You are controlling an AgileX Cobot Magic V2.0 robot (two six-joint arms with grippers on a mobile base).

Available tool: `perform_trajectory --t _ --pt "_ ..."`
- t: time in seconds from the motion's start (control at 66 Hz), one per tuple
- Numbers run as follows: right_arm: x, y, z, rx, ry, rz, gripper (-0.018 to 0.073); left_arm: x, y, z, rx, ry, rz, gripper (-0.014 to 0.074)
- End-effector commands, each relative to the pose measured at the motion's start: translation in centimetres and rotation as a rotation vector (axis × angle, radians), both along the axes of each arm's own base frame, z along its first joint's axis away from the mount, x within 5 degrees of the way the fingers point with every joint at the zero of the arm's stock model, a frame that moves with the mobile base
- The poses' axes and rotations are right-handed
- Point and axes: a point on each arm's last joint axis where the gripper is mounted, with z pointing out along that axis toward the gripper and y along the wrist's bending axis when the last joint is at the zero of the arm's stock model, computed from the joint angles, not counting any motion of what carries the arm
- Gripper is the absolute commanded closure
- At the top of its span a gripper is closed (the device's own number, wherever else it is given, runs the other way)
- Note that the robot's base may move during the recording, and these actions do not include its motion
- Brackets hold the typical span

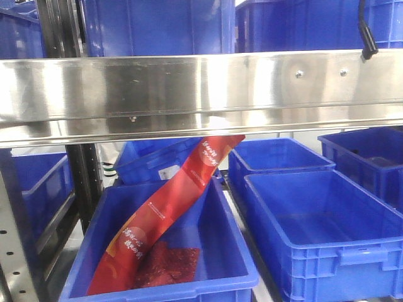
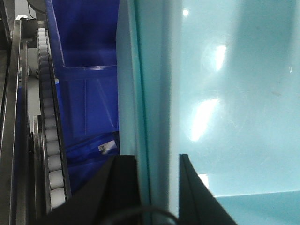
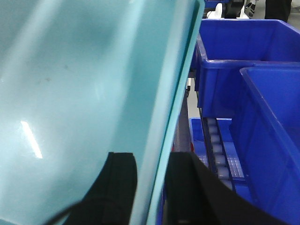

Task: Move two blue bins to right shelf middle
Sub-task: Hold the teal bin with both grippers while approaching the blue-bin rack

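Both wrist views are filled by one bin that looks pale teal up close [image 2: 234, 93]. My left gripper [image 2: 158, 164] straddles one of its walls, a black finger on each side, and is shut on that wall. My right gripper [image 3: 152, 161] is shut the same way on the rim of the bin [image 3: 70, 70], one finger inside and one outside. Neither gripper shows in the front view. That view shows several blue bins on the shelves: one with a red packet [image 1: 164, 251], one empty beside it [image 1: 327, 233], and others behind.
A steel shelf beam [image 1: 201, 88] crosses the front view, with blue bins above it [image 1: 157, 25]. A black cable [image 1: 367, 38] hangs at the top right. Roller tracks [image 2: 49, 131] [image 3: 220, 154] and dark blue bins [image 2: 84, 70] [image 3: 248, 51] lie close beside the held bin.
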Motion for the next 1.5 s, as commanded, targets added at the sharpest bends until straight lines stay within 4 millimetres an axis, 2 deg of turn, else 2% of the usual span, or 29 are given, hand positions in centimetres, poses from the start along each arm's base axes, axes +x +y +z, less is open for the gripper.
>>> perform_trajectory --t 0.0,1.122,1.485 --pt "-0.5 0.2 1.4 0.035 -0.099 0.035 0.0712 -0.8 -0.6 2.2 -0.127 -0.102 -0.025 0.0707" --pt "-0.5 0.3 1.6 0.042 -0.116 0.039 0.0712 -0.8 -0.6 2.1 -0.125 -0.099 -0.026 0.0707" --pt "-1.6 -0.5 -0.1 -0.022 0.121 0.003 0.0712 -2.5 -0.7 0.1 -0.007 0.175 -0.106 0.0707"
